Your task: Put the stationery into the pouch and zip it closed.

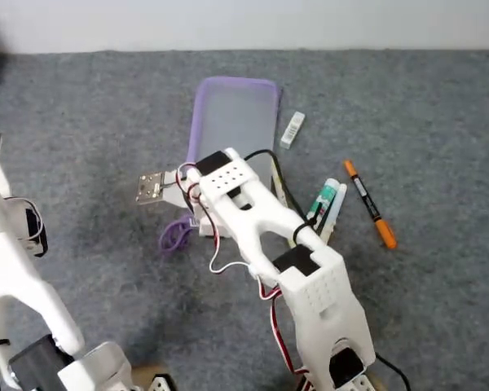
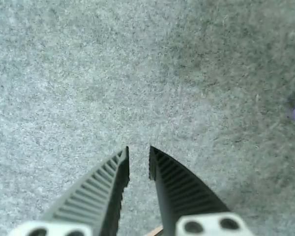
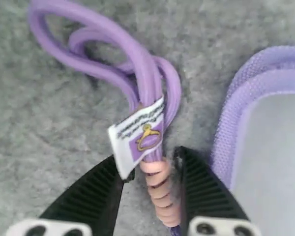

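right end effector [image 3: 148, 157] closing around purple cord [image 3: 137, 54] beside pouch [image 3: 265, 142] edge. left end effector [image 2: 138, 151] slightly apart, holding nothing, over grey tabletop [image 2: 137, 59].

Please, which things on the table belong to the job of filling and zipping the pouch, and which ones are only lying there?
Belong to the job:
- purple pouch
- purple cord beside the pouch
- orange marker
- green-and-white pens
- small white block, perhaps an eraser

Only lying there:
- grey carpet under everything
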{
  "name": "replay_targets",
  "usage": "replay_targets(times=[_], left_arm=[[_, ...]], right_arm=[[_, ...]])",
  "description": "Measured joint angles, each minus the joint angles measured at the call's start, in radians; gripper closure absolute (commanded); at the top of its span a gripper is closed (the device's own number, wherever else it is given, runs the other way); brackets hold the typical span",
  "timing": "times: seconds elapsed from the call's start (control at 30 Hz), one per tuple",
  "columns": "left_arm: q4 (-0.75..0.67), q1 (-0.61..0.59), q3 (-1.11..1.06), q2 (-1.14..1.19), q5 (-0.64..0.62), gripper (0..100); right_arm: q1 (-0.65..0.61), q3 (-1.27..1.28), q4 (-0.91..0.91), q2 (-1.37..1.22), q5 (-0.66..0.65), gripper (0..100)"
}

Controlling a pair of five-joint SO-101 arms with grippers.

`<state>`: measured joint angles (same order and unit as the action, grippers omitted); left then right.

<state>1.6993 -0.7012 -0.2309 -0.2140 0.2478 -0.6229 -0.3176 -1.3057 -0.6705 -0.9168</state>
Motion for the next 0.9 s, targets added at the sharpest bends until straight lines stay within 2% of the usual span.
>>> replay_targets(times=[0.07, 0.3, 0.4, 0.67, 0.9], left_arm=[[0.0, 0.0, 0.0, -0.008, 0.0, 94], [0.0, 0.0, 0.0, -0.166, 0.0, 94], [0.0, 0.0, 0.0, -0.253, 0.0, 94], [0.0, 0.0, 0.0, -0.404, 0.002, 94], [0.034, 0.0, 0.0, -0.529, 0.006, 94]], right_arm=[[0.003, 0.0, 0.0, 0.0, 0.0, 97.2], [0.005, 0.002, -0.008, 0.058, 0.002, 99.1], [0.005, 0.002, -0.012, 0.138, 0.043, 99.1], [0.0, -0.006, -0.015, 0.382, 0.21, 99.1], [-0.032, -0.183, -0.015, 0.42, 0.431, 99.1]])
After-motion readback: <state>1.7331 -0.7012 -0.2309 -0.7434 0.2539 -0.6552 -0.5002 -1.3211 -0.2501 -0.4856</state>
